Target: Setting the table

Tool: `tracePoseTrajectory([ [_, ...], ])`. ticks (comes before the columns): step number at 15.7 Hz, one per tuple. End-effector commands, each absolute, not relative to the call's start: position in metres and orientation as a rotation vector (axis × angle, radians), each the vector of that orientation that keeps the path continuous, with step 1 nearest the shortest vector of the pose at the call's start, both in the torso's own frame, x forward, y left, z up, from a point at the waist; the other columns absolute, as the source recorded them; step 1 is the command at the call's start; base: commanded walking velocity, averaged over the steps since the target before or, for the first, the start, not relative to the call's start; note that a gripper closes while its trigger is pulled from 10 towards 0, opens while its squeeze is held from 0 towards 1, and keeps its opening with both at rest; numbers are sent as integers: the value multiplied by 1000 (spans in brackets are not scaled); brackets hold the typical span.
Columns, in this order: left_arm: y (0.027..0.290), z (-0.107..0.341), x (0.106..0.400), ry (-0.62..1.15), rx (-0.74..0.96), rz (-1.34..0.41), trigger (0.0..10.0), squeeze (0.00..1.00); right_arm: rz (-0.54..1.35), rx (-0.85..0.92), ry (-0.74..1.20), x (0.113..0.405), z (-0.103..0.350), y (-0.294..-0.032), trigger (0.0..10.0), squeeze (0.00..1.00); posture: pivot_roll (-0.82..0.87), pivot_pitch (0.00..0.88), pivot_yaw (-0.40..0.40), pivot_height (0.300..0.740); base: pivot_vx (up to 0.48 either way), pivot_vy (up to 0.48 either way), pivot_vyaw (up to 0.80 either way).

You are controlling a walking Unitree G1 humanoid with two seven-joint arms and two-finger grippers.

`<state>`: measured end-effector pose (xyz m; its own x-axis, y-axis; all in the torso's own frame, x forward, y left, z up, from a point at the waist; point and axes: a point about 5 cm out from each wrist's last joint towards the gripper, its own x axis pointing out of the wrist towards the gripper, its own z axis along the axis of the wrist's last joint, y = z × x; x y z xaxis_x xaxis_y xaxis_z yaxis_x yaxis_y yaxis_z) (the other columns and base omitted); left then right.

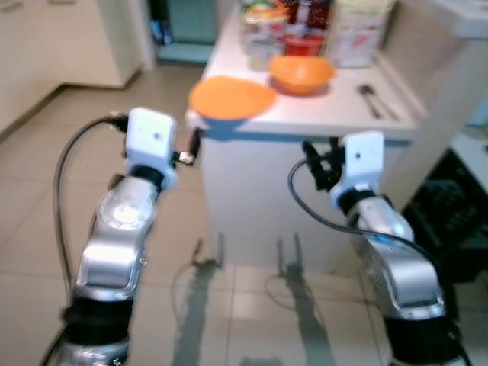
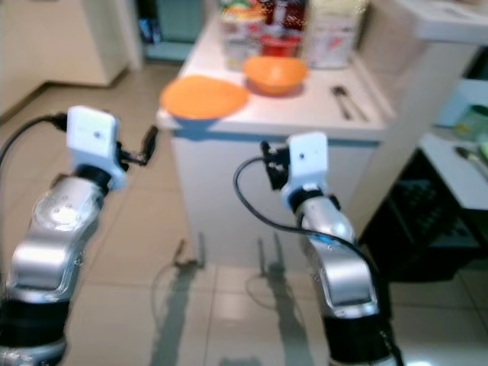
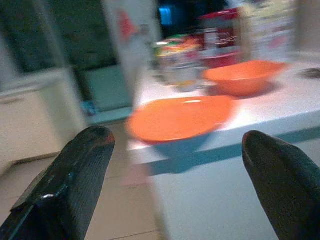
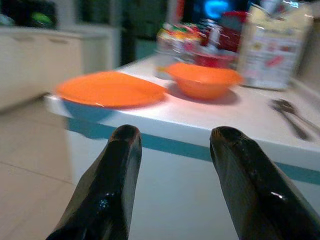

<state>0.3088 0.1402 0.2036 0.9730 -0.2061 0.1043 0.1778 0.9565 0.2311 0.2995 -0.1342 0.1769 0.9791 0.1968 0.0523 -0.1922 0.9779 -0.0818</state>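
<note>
A white table (image 1: 335, 116) stands in front of me, its near edge trimmed in blue. An orange plate (image 1: 231, 97) lies at its near left corner, slightly over the edge. An orange bowl (image 1: 301, 73) sits just behind the plate. Cutlery that looks like a spoon (image 1: 371, 99) lies to the right. Both grippers hover higher than and short of the table edge. My left gripper (image 3: 176, 135) is open and points at the plate (image 3: 180, 119). My right gripper (image 4: 175, 132) is open with nothing between its fingers, and faces the bowl (image 4: 202, 79) and the plate (image 4: 110, 88).
A red container (image 1: 303, 42), a white carton (image 1: 358, 30) and colourful packets (image 1: 263, 27) crowd the back of the table. A black crate (image 1: 450, 213) stands low on the right. Pale cabinets (image 1: 46, 46) line the left, with tiled floor between.
</note>
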Motion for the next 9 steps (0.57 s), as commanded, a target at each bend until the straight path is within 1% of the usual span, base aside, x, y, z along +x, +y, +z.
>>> tracePoseTrajectory([
  [1, 147, 210, 310, -146, 244, -176, 10000, 0, 207, -75, -79, 301, 182, -131, 10000, 0, 46, 0, -15, 740, 360, 0, 0],
  [4, 147, 209, 310, -146, 244, -178, 10000, 0, 200, -70, -76, 302, 182, -131, 10000, 0, 45, 0, -15, 740, 354, 0, 425],
  [9, 146, 208, 309, -141, 251, -184, 10000, 0, 182, -24, -79, 303, 184, -135, 10000, 0, 45, 0, -15, 740, 352, 0, 0],
])
